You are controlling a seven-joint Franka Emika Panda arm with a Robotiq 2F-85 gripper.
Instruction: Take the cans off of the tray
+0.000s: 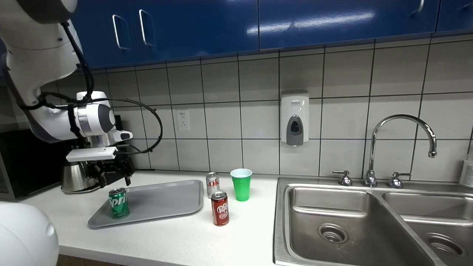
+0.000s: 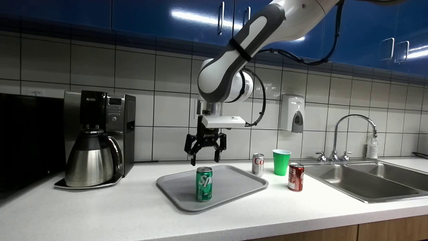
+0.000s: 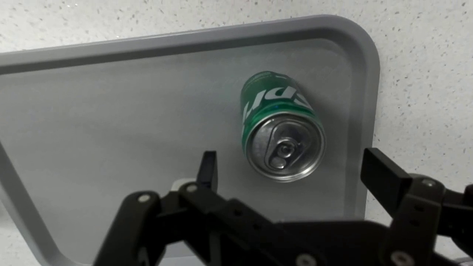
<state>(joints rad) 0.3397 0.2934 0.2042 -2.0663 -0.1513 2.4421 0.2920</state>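
A green can (image 1: 119,207) stands upright near one end of the grey tray (image 2: 177,185), as both exterior views show. In the wrist view its lid and green side (image 3: 273,107) face the camera. My gripper (image 2: 205,159) hangs above the tray, a little higher than this can, its jaws wide apart and touching nothing. Seen from the wrist, the gripper (image 3: 291,159) has one finger on each side of the lid, with gaps on both sides. The silvery can (image 1: 213,188) and the dark red can (image 2: 296,179) stand upright on the counter, off the tray.
A bright green cup (image 2: 281,164) stands between the silvery and dark red cans. Beyond them lies the steel sink (image 1: 280,221) with its faucet (image 1: 373,147). Toward the opposite end are a steel carafe (image 2: 90,162) and coffee maker (image 2: 128,134). Blue cabinets (image 2: 150,16) hang above.
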